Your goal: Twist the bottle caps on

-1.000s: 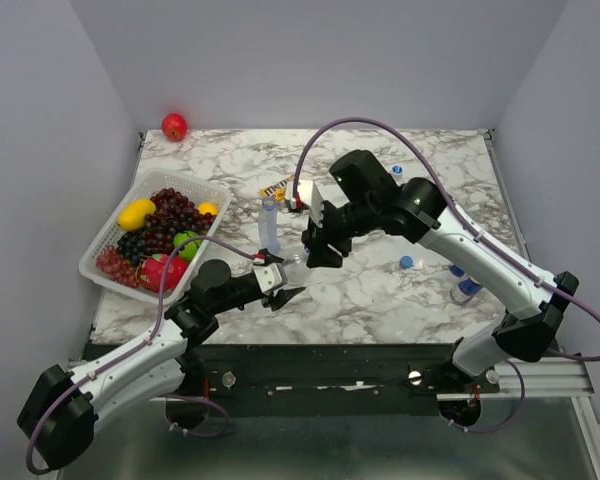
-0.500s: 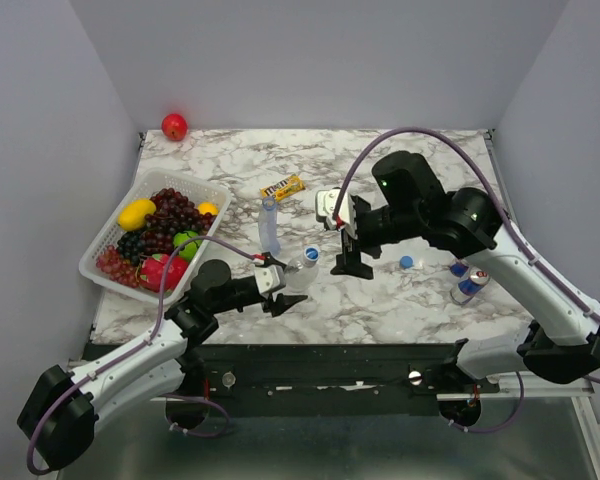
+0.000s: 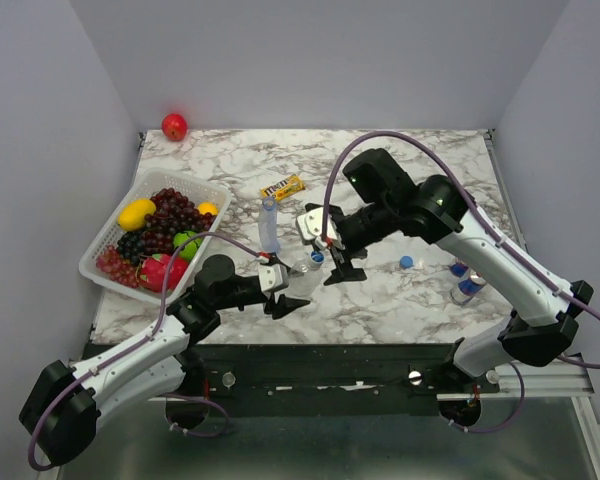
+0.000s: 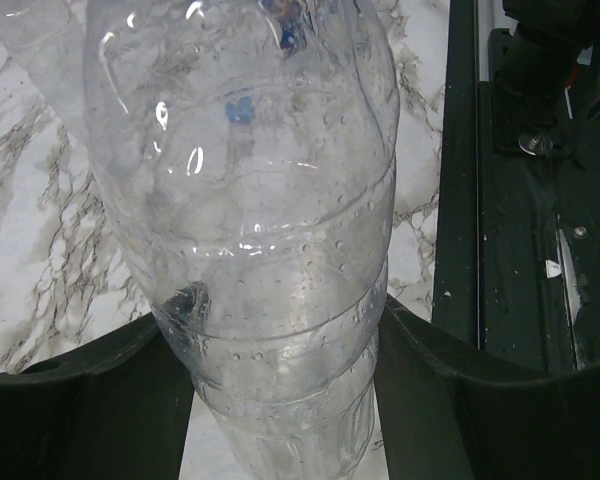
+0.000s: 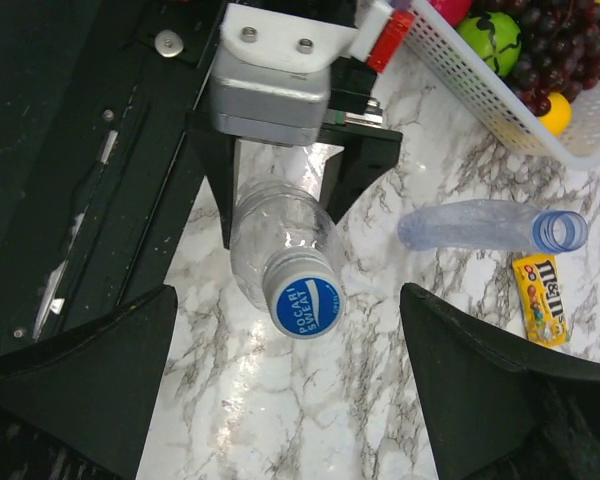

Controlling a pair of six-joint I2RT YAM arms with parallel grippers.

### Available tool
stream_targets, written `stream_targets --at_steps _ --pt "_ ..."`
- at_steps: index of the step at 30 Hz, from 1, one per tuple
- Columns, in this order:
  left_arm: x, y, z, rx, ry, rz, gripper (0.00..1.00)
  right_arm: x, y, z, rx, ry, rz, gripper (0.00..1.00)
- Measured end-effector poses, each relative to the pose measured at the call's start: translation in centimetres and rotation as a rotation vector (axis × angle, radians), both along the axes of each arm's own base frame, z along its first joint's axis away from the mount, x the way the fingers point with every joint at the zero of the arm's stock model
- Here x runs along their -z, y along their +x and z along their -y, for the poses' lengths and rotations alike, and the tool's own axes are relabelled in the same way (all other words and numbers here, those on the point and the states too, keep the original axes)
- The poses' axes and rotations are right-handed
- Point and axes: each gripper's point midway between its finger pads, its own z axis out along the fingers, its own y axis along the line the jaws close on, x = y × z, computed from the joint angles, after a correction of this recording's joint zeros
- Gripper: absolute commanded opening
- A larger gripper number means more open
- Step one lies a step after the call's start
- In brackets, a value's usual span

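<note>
You are on the first bottle of the job. Your left gripper (image 3: 283, 296) is clamped around the lower body of the wide clear bottle (image 5: 276, 235) and holds it near the front edge of the marble table (image 3: 380, 310). A blue cap (image 5: 303, 305) sits on its neck. I cannot tell whether the bottle's base rests on the marble. Your right gripper (image 3: 342, 268) stands wide open, with one finger on either side of the cap, touching neither the cap nor the bottle. The views do not show whether the cap is threaded home or only seated, so I judge the screwing step unfinished. Your next move is to centre the right fingers on the cap's rim, close them squarely and turn, while the left holds the bottle against the twist. The clear plastic looks thin, so a hard squeeze from the left could dent it. After that, a loose blue cap (image 3: 407, 262) lies on the table to the right, and the slim blue-tinted bottle (image 3: 269, 225) stands open-mouthed just behind the one you hold. As for writing, the seated cap's top reads "POCARI SWEAT" in white letters. The yellow candy pack (image 5: 540, 298) beyond the slim bottle carries the "m&m's" logo. The drink cans (image 3: 468, 282) at the right are too small to read.
</note>
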Motion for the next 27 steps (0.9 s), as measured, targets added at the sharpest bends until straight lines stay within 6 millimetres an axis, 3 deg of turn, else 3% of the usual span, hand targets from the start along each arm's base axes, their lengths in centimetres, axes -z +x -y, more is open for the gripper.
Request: stream_targets --at_steps 7,27 --pt "0.3 0.2 -0.3 -0.015 0.002 -0.036 0.00 0.4 -1.2 0.3 -0.069 -0.018 0.005 0.99" --pt "0.4 0.2 -0.4 -0.007 -0.003 -0.064 0.00 0.5 -1.0 0.0 -0.067 -0.012 0.010 0.99"
